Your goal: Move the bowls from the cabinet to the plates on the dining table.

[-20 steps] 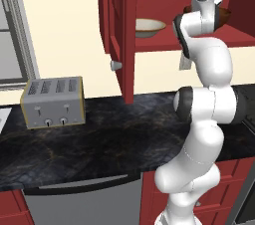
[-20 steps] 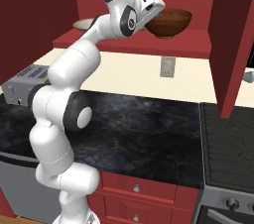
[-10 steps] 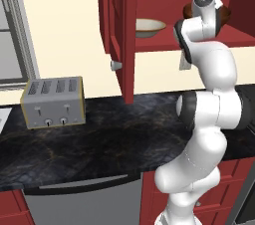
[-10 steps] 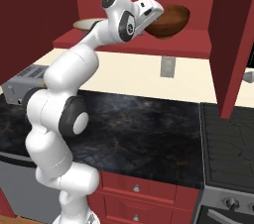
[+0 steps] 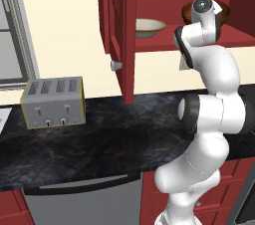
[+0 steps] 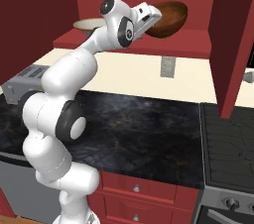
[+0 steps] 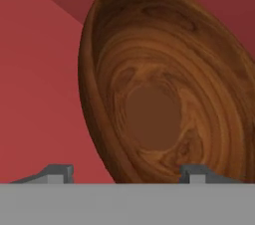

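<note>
The dark brown wooden bowl stands on the shelf of the open red wall cabinet, at its right end. In the hand view the brown bowl looms close and tilted, its near rim passing between my fingertips. My gripper is open, one finger outside the rim and one inside the bowl, with no clear contact. From the left base view the hand hides most of that bowl. The cream bowl sits further left on the same shelf. The plates and the dining table are out of view.
The cabinet's left door hangs open with its silver knob; the right door is open too. Below lies a black stone counter with a grey toaster. A stove adjoins on the right.
My hand has moved a little lower, up against the brown bowl's rim. The cream bowl stays where it was, but the brown bowl has tipped a little.
</note>
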Robot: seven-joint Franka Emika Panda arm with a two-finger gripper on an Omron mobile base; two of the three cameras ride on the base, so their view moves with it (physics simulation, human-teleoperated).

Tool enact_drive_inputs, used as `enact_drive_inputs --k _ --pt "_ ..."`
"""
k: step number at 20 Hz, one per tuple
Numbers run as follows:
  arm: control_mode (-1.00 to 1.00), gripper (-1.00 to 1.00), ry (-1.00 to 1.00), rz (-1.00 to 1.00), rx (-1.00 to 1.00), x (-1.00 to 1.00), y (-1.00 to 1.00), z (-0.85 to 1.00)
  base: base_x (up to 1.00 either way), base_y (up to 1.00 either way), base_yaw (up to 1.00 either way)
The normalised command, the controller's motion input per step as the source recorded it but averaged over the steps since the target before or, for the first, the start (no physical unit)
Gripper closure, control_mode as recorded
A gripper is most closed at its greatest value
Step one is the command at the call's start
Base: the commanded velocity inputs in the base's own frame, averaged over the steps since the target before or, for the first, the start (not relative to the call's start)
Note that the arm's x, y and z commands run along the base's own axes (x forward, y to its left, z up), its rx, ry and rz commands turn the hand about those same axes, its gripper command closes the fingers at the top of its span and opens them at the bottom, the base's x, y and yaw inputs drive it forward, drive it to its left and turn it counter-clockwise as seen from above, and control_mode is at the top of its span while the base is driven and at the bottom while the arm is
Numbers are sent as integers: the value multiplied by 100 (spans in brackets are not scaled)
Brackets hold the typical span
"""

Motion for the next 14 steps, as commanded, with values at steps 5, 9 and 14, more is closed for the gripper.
enact_drive_inputs --k 5,9,14 --pt "-100 100 3 0 0 1 0 -35 0 0 0" --pt "-100 100 1 0 -7 0 1 -17 0 0 0" --pt "-100 100 -4 1 -9 -14 0 -8 0 0 0"
